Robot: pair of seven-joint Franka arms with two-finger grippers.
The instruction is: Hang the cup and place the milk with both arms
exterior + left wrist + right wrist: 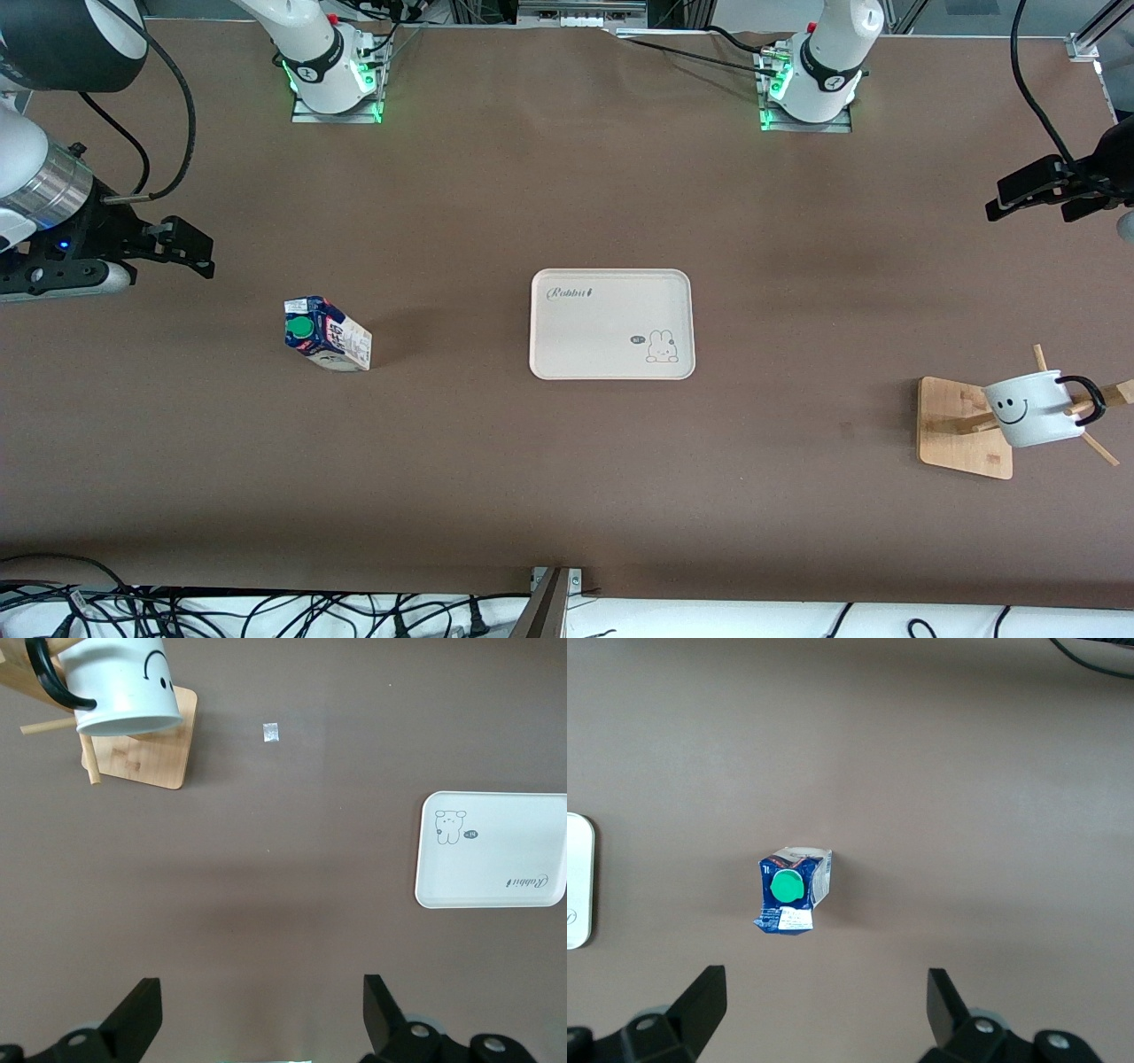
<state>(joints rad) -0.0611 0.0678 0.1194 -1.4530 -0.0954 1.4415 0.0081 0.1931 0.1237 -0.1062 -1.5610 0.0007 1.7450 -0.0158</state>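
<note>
On our brown desk [567,496] we list milk [326,333] upright for gripping, cup [1032,408] hung on its rack [961,425], left gripper [1032,190] and right gripper [182,244] raised, jaws spread.

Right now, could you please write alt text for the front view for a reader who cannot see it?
A white tray sits mid-table, with the milk standing toward the right arm's end and the cup hanging on a wooden rack toward the left arm's end. The left pincer and right pincer hover open, holding nothing.
</note>
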